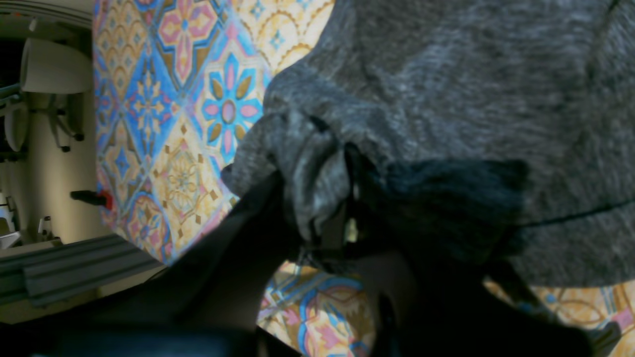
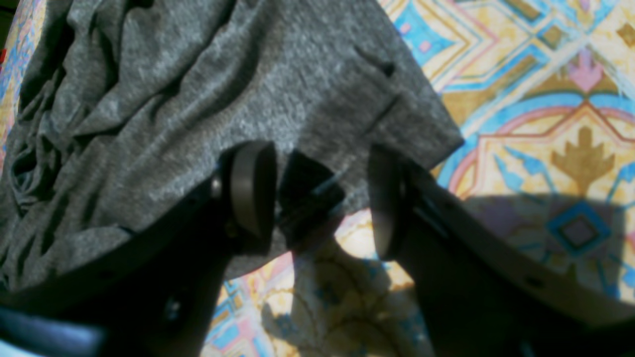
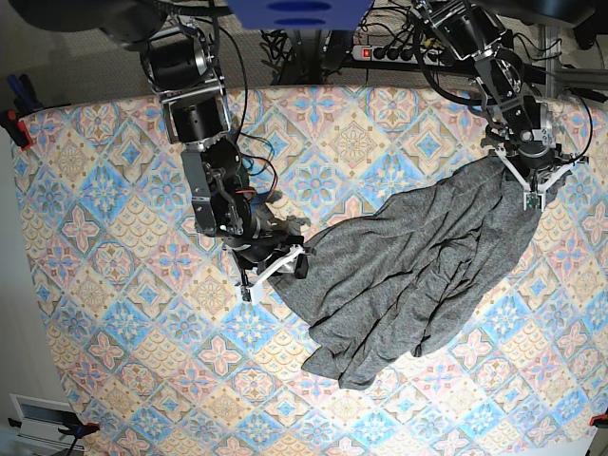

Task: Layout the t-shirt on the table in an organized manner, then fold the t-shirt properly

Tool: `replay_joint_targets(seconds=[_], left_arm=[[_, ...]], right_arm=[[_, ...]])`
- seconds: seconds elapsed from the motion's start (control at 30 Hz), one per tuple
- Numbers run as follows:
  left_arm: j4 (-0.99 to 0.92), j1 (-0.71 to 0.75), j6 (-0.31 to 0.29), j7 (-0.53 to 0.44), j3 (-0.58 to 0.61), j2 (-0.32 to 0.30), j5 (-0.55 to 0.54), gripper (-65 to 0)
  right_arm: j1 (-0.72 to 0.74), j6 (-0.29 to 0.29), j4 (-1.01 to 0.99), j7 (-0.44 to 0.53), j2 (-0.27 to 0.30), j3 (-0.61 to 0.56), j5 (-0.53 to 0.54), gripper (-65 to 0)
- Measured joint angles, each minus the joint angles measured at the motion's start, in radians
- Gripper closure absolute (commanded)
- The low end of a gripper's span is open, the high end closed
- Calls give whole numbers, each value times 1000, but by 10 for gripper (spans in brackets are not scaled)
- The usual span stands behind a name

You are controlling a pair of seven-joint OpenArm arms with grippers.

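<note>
Left gripper [image 1: 317, 233]: lying nearest the lens in the left wrist view, clenched on a bunched fold of the t-shirt [image 1: 446, 99]; the pinch itself is sitting in deep shadow, so which part of the garment is held is only probably a hem corner or sleeve end.

Right gripper [image 2: 322, 198]: jaws standing released, pads [image 2: 253, 188] straddling the cloth edge; nothing is being gripped between them.

T-shirt [image 3: 418, 266]: lying on the table [image 3: 114, 218], spreading from the centre toward 3 o'clock in the base view; one end is being lifted at 2 o'clock by the left gripper [image 3: 529, 176], while the opposite edge is resting at 9 o'clock of the garment, just beside the right gripper [image 3: 275, 271].

Cloth condition: deep wrinkles are running diagonally through the middle; the lower edge at 6 o'clock is curling under itself.

Progress: the layout stage is only beginning; the garment is being held by the left gripper only but is not yet flat, with no sleeve or collar clearly showing.

Remaining: securing the near edge, pulling the body taut, smoothing the creases, then every fold.
</note>
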Motion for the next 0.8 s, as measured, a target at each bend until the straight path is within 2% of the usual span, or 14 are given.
replay_joint_targets(seconds=[0.17, 0.3, 0.43, 0.53, 0.63, 0.67, 0.73, 0.8], left_arm=[[0, 0, 0, 0, 0, 0, 0, -33], [0, 2, 0, 0, 0, 0, 0, -33], [0, 3, 0, 0, 0, 0, 0, -33], [0, 3, 0, 0, 0, 0, 0, -33], [0, 3, 0, 0, 0, 0, 0, -32], [0, 3, 0, 0, 0, 0, 0, -32], [0, 3, 0, 0, 0, 0, 0, -32], [0, 3, 0, 0, 0, 0, 0, -32]], right_arm=[[1, -14, 1, 10, 2, -46, -6, -293], [5, -46, 5, 45, 13, -174, -37, -293], [8, -38, 6, 47, 3, -313, -35, -278], [9, -33, 7, 43, 0, -372, -64, -180], [8, -34, 7, 43, 0, -387, -182, -25], [7, -32, 7, 44, 0, -387, -216, 0], [5, -31, 7, 44, -5, -373, -263, -14], [-3, -56, 16, 35, -19, -339, -303, -8]])
